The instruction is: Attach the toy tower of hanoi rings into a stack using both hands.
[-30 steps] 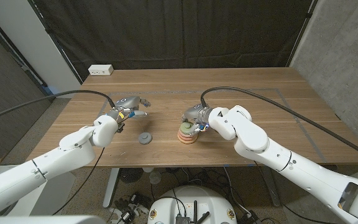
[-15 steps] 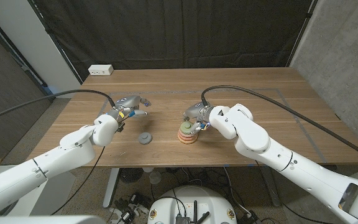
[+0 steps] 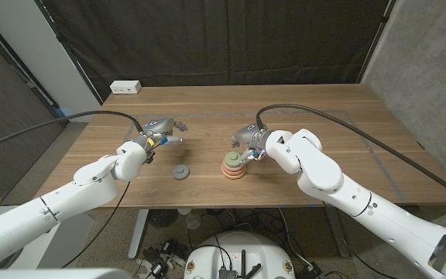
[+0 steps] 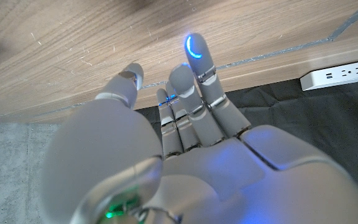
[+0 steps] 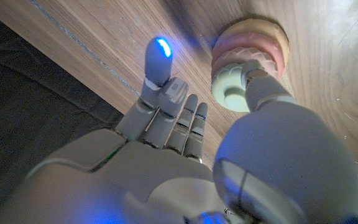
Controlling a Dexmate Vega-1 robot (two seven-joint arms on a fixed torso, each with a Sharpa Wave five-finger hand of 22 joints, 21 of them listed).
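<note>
Sitting mid-table: partly built stack of pastel plastic rings (image 3: 233,166), green topmost. Lying apart, nearer the left arm: small grey plastic ring (image 3: 180,171), judged unstacked. Hovering beside the stack, unclenched, grasping nothing: right hand (image 3: 246,143). Hanging empty, fingers spread: left hand (image 3: 161,134). Supporting everything: wooden table (image 3: 300,108); hanging behind: black curtain (image 3: 231,39).

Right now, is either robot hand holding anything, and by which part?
Nothing is held. The left hand hovers with spread fingers; the right hand is open beside the stack of pastel rings. The grey ring lies loose.
</note>
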